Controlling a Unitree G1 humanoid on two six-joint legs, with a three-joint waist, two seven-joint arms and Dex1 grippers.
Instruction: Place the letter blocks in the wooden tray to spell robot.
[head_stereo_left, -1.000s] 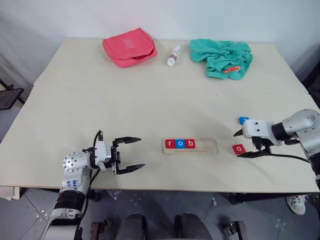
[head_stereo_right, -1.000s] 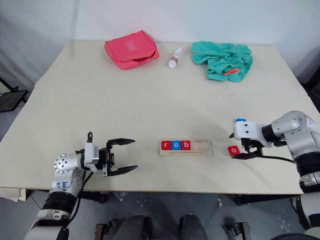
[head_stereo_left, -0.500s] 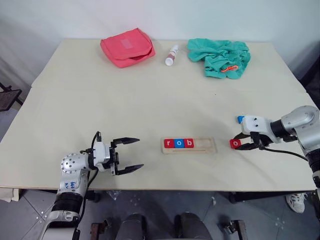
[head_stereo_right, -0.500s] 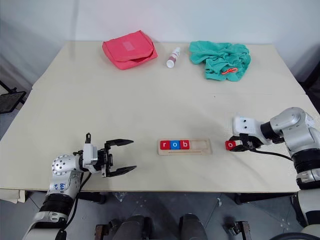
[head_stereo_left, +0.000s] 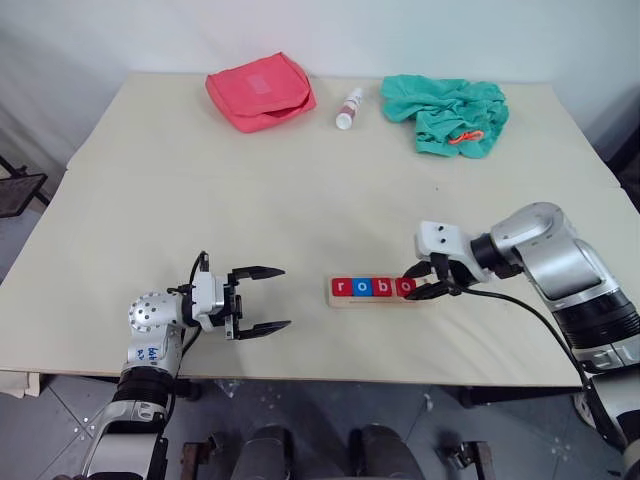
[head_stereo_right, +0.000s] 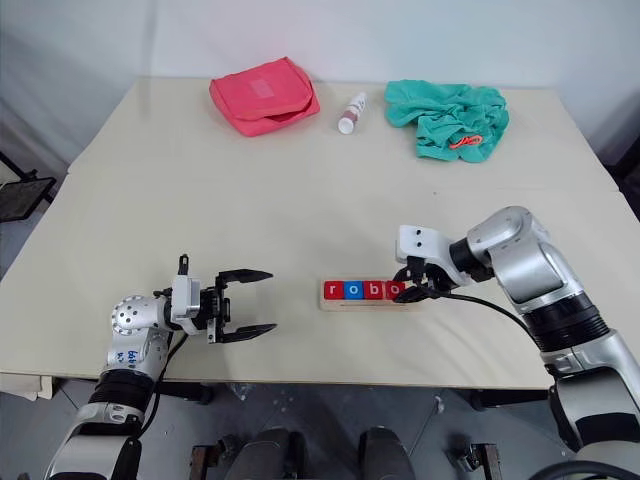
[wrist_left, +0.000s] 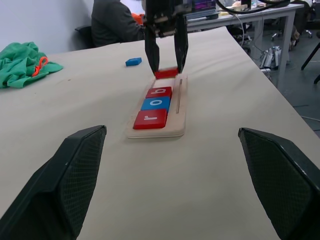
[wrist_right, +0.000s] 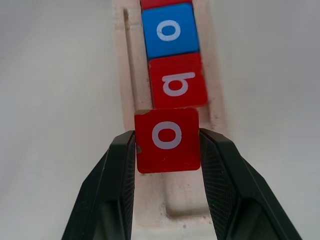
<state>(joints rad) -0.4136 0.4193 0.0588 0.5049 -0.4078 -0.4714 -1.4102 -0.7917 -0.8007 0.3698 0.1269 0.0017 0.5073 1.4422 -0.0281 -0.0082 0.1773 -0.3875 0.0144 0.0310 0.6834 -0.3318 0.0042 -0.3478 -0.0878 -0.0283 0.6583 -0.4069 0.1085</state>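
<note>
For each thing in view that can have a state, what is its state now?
wooden tray: r, o, b seated; rest unfilled
red o block: gripped over the tray, next to b
right gripper: shut on red o block
left gripper: open, holding nothing
blue block: loose on the table
white bottle: lying down

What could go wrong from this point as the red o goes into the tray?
1. The red o block, pinched in the right claw, sits slightly skewed against the b block; released so, it may ride up on the b or the wooden tray wall instead of seating.
2. Pushing it sideways could shift the unheld tray; the open left claw hovers apart from it.
3. The blue block lies loose on the table beyond the tray, where the arm could brush it.
</note>
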